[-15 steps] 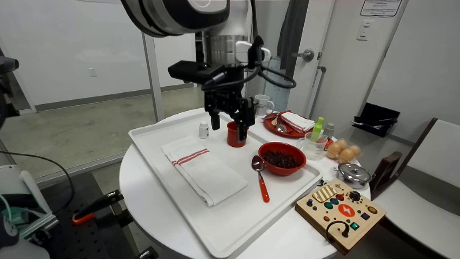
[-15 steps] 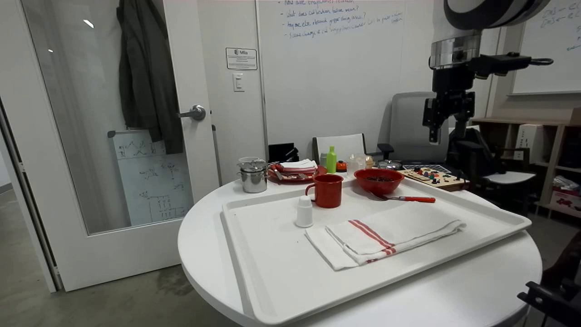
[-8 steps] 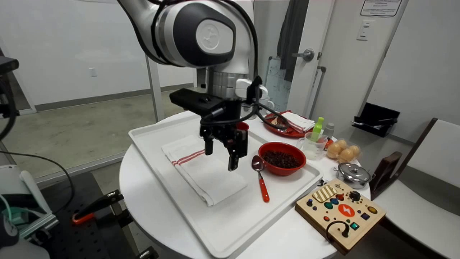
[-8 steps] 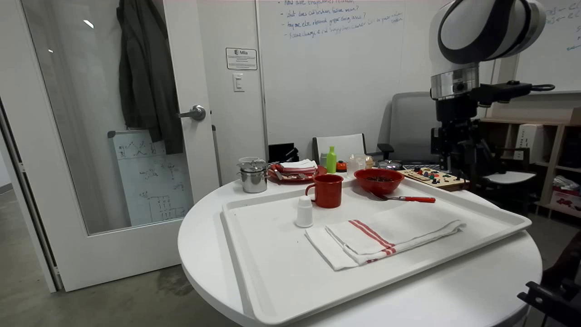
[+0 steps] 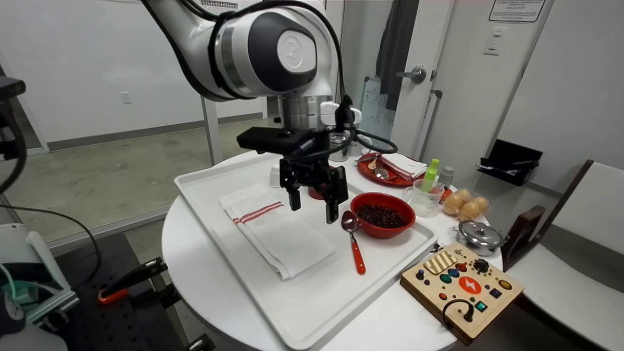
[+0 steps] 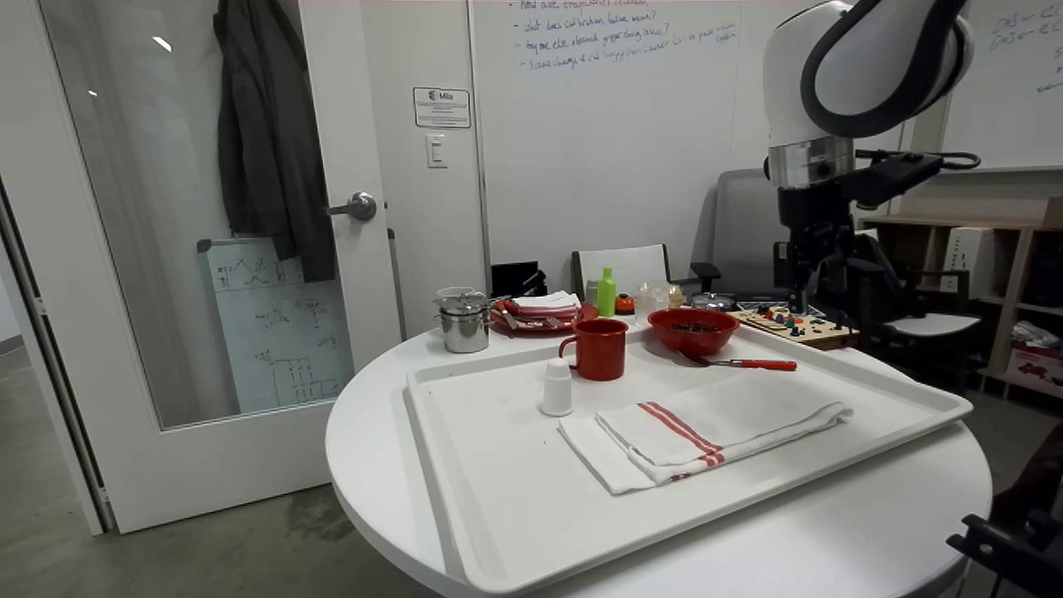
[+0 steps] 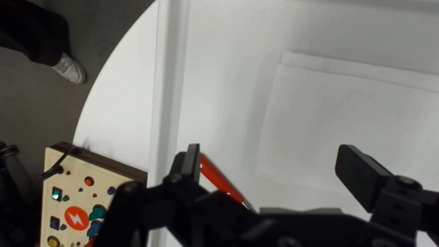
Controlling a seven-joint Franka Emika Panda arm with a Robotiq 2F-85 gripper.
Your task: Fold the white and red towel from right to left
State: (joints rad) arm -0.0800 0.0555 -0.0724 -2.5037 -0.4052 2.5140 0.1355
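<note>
In an exterior view, the dish towel lay on the tray atop the tabletop. Right of the dish towel lay the spoon, then the bowl.

My arm slants in from above, my wrist points downward, and beneath it my gripper hangs with its two black fingers spread well apart.

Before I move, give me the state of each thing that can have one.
Gripper: open, holding nothing.
White and red towel: folded, lying flat.
Red bowl: upright, holding dark pieces.
Red mug: upright, contents hidden.
White shaker: upright.
Spoon: lying down.
Low steel pot: lid on.
Green bottle: upright.
Cloth on red plate: folded.
</note>
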